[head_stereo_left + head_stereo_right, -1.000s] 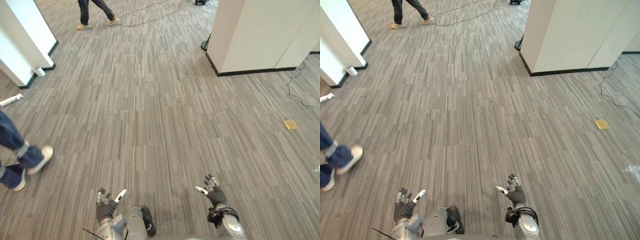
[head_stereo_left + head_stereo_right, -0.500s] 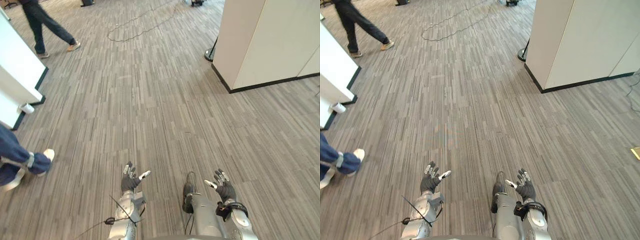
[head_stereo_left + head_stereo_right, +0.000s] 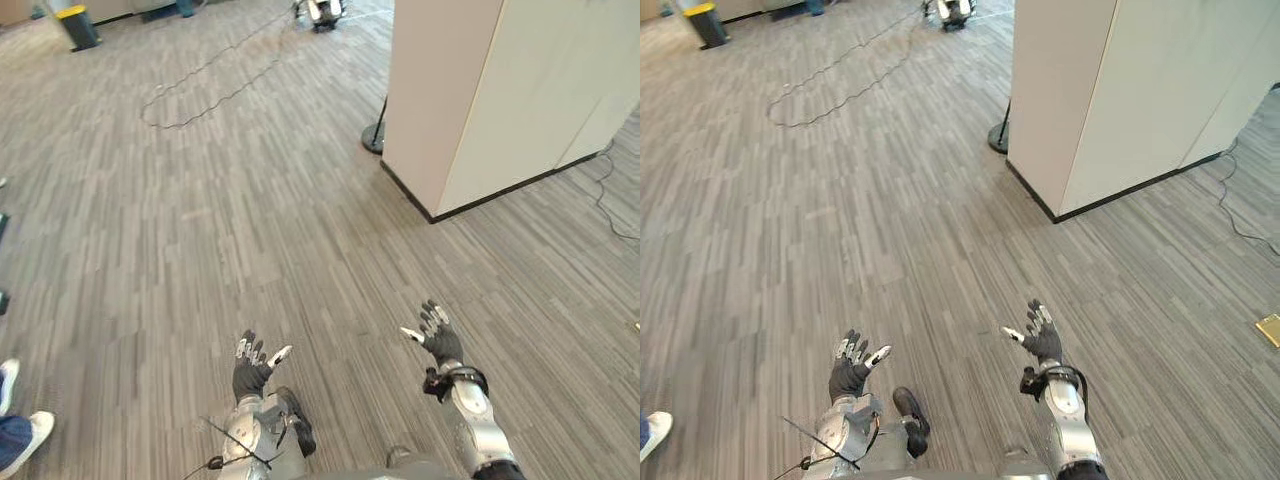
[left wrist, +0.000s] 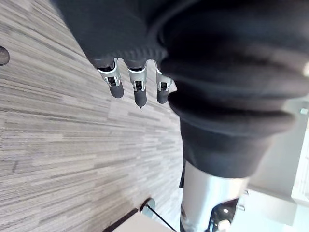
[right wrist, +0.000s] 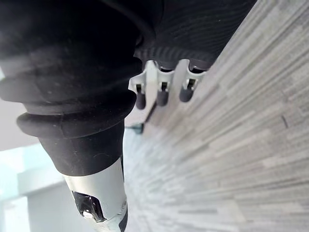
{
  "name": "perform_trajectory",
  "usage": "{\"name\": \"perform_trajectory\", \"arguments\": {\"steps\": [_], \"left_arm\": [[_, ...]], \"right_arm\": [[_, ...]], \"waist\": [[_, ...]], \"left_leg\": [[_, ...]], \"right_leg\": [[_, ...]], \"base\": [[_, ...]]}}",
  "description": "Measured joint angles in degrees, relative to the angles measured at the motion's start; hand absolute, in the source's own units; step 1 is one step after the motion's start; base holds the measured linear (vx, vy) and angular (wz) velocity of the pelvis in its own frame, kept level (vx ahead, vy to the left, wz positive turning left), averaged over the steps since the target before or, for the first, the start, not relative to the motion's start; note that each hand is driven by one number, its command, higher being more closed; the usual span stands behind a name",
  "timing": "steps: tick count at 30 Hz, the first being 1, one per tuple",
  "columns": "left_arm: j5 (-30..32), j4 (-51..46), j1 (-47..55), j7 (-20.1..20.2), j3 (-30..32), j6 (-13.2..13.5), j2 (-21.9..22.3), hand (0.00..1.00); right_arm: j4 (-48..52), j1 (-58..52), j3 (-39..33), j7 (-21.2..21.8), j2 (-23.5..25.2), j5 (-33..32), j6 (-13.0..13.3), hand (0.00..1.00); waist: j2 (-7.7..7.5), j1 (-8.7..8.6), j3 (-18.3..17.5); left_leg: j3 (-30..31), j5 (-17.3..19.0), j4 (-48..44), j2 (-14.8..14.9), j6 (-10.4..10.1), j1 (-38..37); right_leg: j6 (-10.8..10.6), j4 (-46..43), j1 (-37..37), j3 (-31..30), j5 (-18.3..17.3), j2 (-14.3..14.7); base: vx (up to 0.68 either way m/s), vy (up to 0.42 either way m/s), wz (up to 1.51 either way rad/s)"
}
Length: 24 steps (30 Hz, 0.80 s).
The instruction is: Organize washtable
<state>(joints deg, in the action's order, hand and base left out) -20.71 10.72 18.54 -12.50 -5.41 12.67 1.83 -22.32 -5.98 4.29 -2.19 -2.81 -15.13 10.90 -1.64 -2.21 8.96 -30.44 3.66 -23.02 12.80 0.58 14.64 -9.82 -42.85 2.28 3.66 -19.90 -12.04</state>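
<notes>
A matt grey floor [image 3: 200,230], finely streaked in a plank pattern like low-pile carpet, spreads beneath both hands. The left hand [image 3: 248,374] and right hand [image 3: 440,345] have silvery metallic fingers, dull dark tips and black ribbed rubbery covers. Beyond the right hand stands a smooth white pillar [image 3: 470,90] with a black base strip [image 3: 408,193].

pillar [image 3: 470,100] far rt on floor [image 3: 250,230], round base [image 3: 374,141] by its l side, bin [image 3: 78,25] far back l, shoe [image 3: 37,427] near l
</notes>
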Motion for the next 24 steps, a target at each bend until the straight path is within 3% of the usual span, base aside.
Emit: {"name": "perform_trajectory", "arguments": {"steps": [1, 2, 3, 4, 5, 6, 7, 8, 9, 12, 16, 17, 24], "left_arm": [[0.2, 0.3, -2.3, 0.0, -1.5, -0.6, -1.1, 0.0], [0.5, 0.4, -3.2, 0.0, -2.0, -0.9, -1.4, 0.0], [1.3, 0.4, -4.7, 0.0, -2.0, -0.9, -1.3, 0.0], [1.5, 0.4, -4.9, 0.0, -2.1, -0.8, -1.3, 0.0], [1.7, 0.2, -5.2, 0.4, -2.6, -0.2, -1.6, 0.0], [1.7, 0.3, -6.4, 1.2, -3.5, 0.3, -1.9, 0.0], [1.9, 0.4, -7.2, 1.4, -4.1, 0.4, -2.3, 0.0], [3.1, 1.3, -8.6, 1.4, -5.1, 0.5, -3.4, 0.0], [3.9, 3.7, -9.1, 1.7, -5.4, 0.3, -2.7, 0.0], [3.9, 4.4, -6.7, 2.3, -4.4, 0.1, -0.8, 0.0], [3.9, 4.4, -7.3, 4.1, -4.6, 0.0, -0.8, 0.0], [3.2, 7.0, -5.1, 4.8, -4.0, -1.1, -2.6, 0.0], [2.8, 7.1, -4.8, 4.8, -3.4, -1.1, -2.6, 0.0]], "right_arm": [[-1.3, 0.1, -1.4, -0.1, 1.3, -0.4, -0.1, 0.0], [-1.7, 0.1, -1.3, -0.1, 1.4, -0.7, -0.2, 0.0], [-1.8, -0.2, -0.8, 0.2, 1.4, -1.2, -0.2, 0.0], [-1.8, -0.2, -0.3, 0.3, 1.3, -1.3, -0.1, 0.0], [-1.5, -0.8, 0.5, 0.9, 1.3, -1.3, 0.1, 0.0], [-0.8, -0.9, 0.7, 1.3, 1.3, -1.3, 0.3, 0.0], [-0.8, -1.3, 0.6, 1.3, 1.3, -1.3, 0.3, 0.0], [-0.9, -2.5, 0.0, 1.3, 1.5, -1.3, 0.3, 0.0], [-1.7, -3.3, 0.0, 1.3, 0.6, -1.3, 0.2, 0.0], [-1.2, -2.8, -0.3, 1.2, -1.2, -1.8, 0.0, 0.0], [-0.7, -2.5, -1.7, 1.3, -1.1, -1.7, 0.0, 0.0], [-3.3, -4.5, -3.7, 2.4, 2.3, -3.4, -0.1, 0.0], [-3.3, -4.8, -3.8, 2.4, 2.3, -3.8, -0.1, 0.0]], "waist": [[-0.69, -2.09, 0.3], [-0.25, -2.54, 0.9], [1.13, -2.71, 1.9], [2.25, -2.88, 2.0], [4.52, -3.49, 1.2], [4.4, -3.68, 0.3], [3.78, -3.83, 0.0], [0.6, -4.58, -0.5], [0.73, -4.83, 0.3], [3.69, -4.7, -0.9], [4.06, -4.79, -1.2], [3.7, -3.26, -3.7], [3.48, -3.13, -3.4]], "left_leg": [[-0.3, 1.8, 1.2, -2.3, 1.2, -2.7], [-0.2, 2.2, 2.6, -2.7, 1.1, -5.0], [-0.3, 2.1, 6.8, -3.1, 1.0, -10.9], [-0.4, 2.0, 9.0, -2.9, 0.7, -13.3], [-0.4, 1.3, 13.1, -2.4, -0.3, -16.5], [-0.2, 1.0, 15.3, -2.7, -0.7, -17.8], [0.2, 1.1, 15.7, -3.3, -1.0, -17.8], [1.3, 1.6, 15.8, -5.6, -2.4, -18.7], [3.4, 3.6, 16.0, -6.3, -5.2, -21.1], [3.6, 2.5, 16.8, -3.9, -6.9, -21.3], [3.9, 1.7, 17.3, -3.3, -6.7, -22.6], [6.6, 4.3, 21.2, -4.9, -6.6, -22.5], [7.0, 4.3, 21.8, -4.9, -6.6, -22.4]], "right_leg": [[2.4, -13.4, 6.8, 0.5, 5.9, -3.4], [4.2, -15.2, 7.6, 1.3, 4.8, -3.7], [7.0, -13.2, 8.3, 4.1, 2.7, -3.1], [7.9, -10.5, 8.6, 6.1, 2.2, -2.3], [8.1, -1.8, 10.9, 9.4, 2.1, 0.1], [7.7, 9.0, 13.4, 9.8, 3.1, 2.7], [7.7, 14.3, 14.2, 9.0, 5.5, 3.5], [8.6, 24.1, 14.7, 7.4, 15.1, 3.7], [10.0, 23.5, 14.4, 6.7, 20.9, 3.3], [10.5, 27.2, 11.6, 7.4, 20.3, 6.1], [10.0, 33.6, 6.8, 9.0, 20.7, 7.2], [8.3, 48.8, 1.9, 9.0, 30.6, 8.1], [8.1, 48.8, 1.9, 10.2, 30.5, 8.0]], "base": [[0.6, 0.303, 0.23], [0.56, 0.219, 0.15], [0.42, 0.127, -0.11], [0.48, 0.143, -0.27], [0.55, 0.081, -0.06], [0.54, 0.038, 0.15], [0.46, -0.03, 0.71], [0.38, -0.078, 0.95], [0.47, -0.072, 0.75], [0.42, -0.063, 0.0], [0.19, 0.017, 0.17], [0.03, 0.018, 0.03], [0.0, 0.002, 0.03]]}}
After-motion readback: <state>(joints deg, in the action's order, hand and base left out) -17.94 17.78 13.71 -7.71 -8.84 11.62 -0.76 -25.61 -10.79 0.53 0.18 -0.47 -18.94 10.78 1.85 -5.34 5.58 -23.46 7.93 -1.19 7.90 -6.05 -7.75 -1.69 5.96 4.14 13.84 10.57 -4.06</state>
